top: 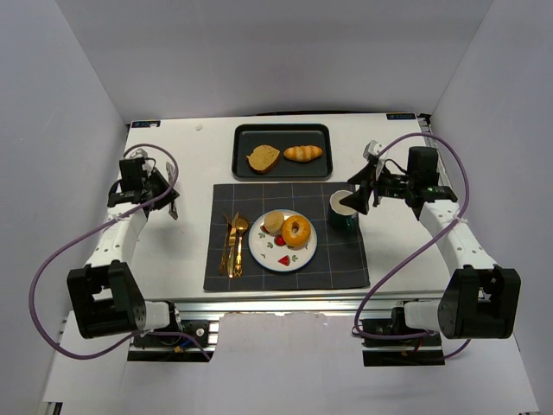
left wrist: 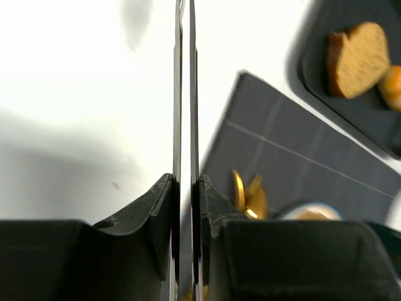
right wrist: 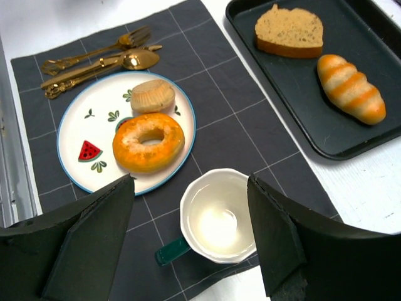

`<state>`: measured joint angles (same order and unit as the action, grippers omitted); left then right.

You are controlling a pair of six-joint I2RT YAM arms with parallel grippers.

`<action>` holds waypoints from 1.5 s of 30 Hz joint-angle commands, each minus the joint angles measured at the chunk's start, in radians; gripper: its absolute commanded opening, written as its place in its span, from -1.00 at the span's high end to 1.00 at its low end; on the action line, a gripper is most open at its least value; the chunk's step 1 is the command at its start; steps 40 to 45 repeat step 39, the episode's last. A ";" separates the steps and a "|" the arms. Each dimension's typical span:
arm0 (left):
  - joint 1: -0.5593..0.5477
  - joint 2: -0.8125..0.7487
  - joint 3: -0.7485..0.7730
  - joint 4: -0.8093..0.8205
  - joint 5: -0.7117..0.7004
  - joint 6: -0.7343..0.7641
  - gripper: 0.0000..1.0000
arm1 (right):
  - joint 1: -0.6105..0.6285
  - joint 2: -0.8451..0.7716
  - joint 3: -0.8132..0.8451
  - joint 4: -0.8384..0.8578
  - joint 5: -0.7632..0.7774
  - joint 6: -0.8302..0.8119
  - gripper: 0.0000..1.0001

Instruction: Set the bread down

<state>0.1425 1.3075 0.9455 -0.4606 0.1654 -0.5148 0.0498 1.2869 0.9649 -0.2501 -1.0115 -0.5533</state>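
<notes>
White counter carries everything. Landmark is the dark grey grid-lined placemat. The black rectangular tray sits just past the mat's far edge. A white blue-rimmed plate with fruit print is mid-mat, and a green mug with white inside is on the mat's right part, just beside the plate. Left gripper hangs over bare counter off the mat's left edge, jaws pressed nearly together with a hairline gap, holding something thin. Right gripper hovers over the mug, jaws spread wide, empty. Bread is on the tray: a brown slice lying flat and a striped golden roll, near each other but apart. Can't tell which one the task means. The plate already holds an orange glazed ring and a small pale bun. Both breads are likely light, soft and easy to crush, with a crumbly crust, so a gentle close looks right. I'd take the roll across its short middle. The slice is harder, so pinch it crust to crust across the narrow width. The tray's raised rim means lifting clear before moving toward the mat. Free plate room is the bare patch on the side nearer the mat's near-left corner. The mug and the gold cutlery on the mat's left part flank the plate, so a steep approach from above seems best.
</notes>
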 commanded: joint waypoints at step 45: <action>0.014 0.087 -0.060 0.194 -0.116 0.236 -0.96 | 0.022 0.080 0.307 -0.118 0.649 0.385 -0.79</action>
